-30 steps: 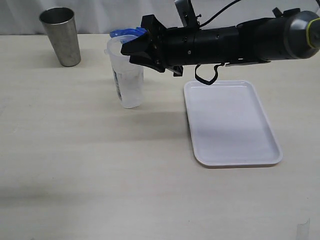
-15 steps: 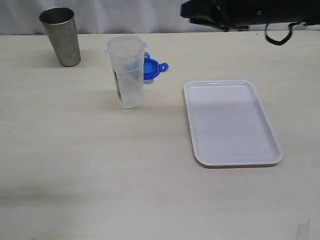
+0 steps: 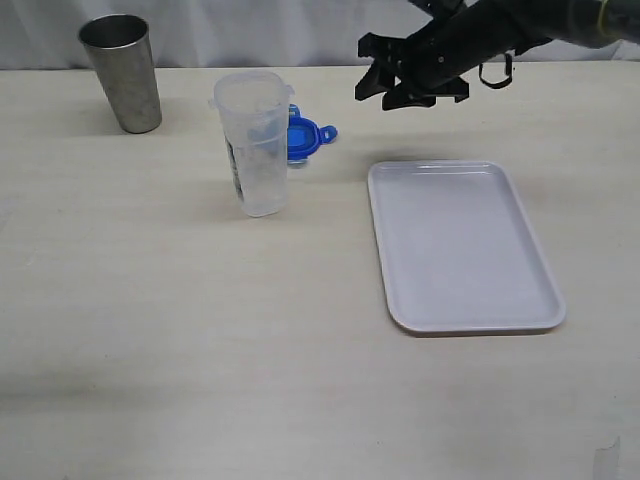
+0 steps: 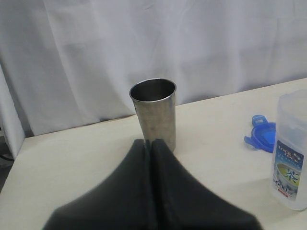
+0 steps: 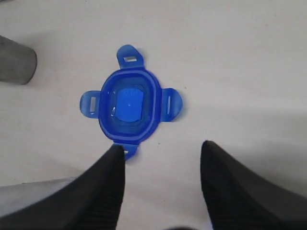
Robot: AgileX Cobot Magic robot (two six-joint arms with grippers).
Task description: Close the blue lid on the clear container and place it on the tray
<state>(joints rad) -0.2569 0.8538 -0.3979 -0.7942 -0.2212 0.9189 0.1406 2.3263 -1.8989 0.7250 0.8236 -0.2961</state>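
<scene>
The clear container (image 3: 255, 140) stands upright and uncovered on the table, its printed label showing in the left wrist view (image 4: 289, 165). The blue lid (image 3: 306, 136) lies flat on the table just behind and right of it, its four flaps spread out (image 5: 129, 108). My right gripper (image 3: 398, 82) hangs open above the table, right of the lid; in its own view the gripper (image 5: 163, 146) holds nothing and one finger's tip overlaps a lid flap. My left gripper (image 4: 149, 142) is shut on nothing and is outside the exterior view. The white tray (image 3: 460, 245) is bare.
A grey steel cup (image 3: 122, 72) stands upright at the back left, directly ahead of my left gripper (image 4: 153, 114). A white curtain hangs behind the table. The tray lies right of the container with a gap between them.
My right arm has pulled back from over the container to the upper right, then tilted down toward the lid. The lid, earlier up at the container's rim, now lies on the table.
</scene>
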